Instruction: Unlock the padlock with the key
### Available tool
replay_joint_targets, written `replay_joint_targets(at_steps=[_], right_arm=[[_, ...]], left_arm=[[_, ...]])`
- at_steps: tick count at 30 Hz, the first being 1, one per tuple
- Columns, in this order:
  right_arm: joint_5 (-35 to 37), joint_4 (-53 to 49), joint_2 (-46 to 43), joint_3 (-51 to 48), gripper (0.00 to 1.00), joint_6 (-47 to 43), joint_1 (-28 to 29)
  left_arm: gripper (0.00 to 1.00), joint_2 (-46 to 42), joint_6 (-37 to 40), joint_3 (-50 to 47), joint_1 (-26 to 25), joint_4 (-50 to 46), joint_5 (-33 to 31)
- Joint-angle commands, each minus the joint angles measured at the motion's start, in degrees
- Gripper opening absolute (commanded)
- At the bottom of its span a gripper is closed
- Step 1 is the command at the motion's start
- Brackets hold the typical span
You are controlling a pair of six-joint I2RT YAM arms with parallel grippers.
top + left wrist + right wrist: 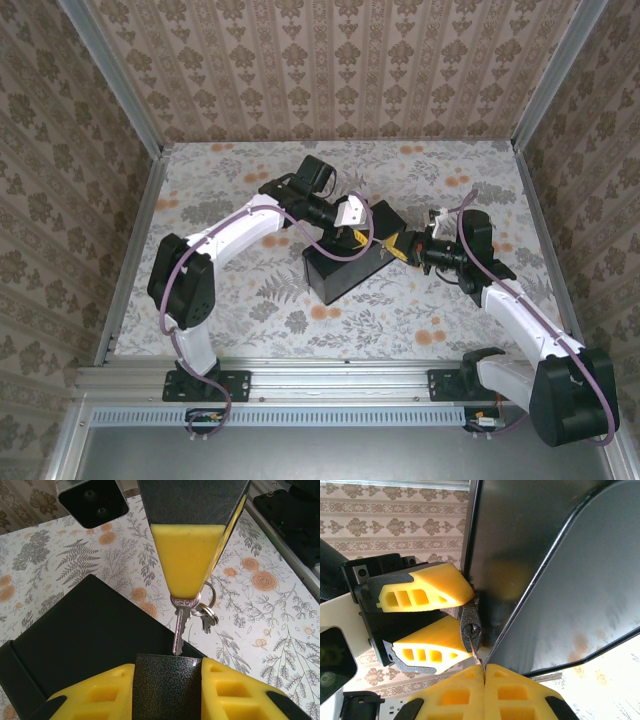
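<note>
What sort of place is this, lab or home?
Probably a lab test cell dressed as a room: wallpapered walls set in aluminium framing, a floral-print tabletop, and the left arm and right arm bolted to a rail.

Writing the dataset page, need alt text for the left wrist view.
The right gripper pinches a silver key by its head, tip pointing down at the black padlock clamped in the left gripper. A black box sits on the floral table.
</note>
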Motion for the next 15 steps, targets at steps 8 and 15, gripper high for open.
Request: replay_joint_targets(at_steps=[8,15], right_arm=[[-1.1,4.2,1.1,-0.1,0.00,0.4,1.2],[-0.5,1.5,0.7,0.1,0.00,-1.3,0.9]], left_arm=[[0.26,-1.3,-1.4,-1.4,0.7,0.3,0.5],[0.26,-1.4,-1.8,-1.6,1.0,0.6,0.4]])
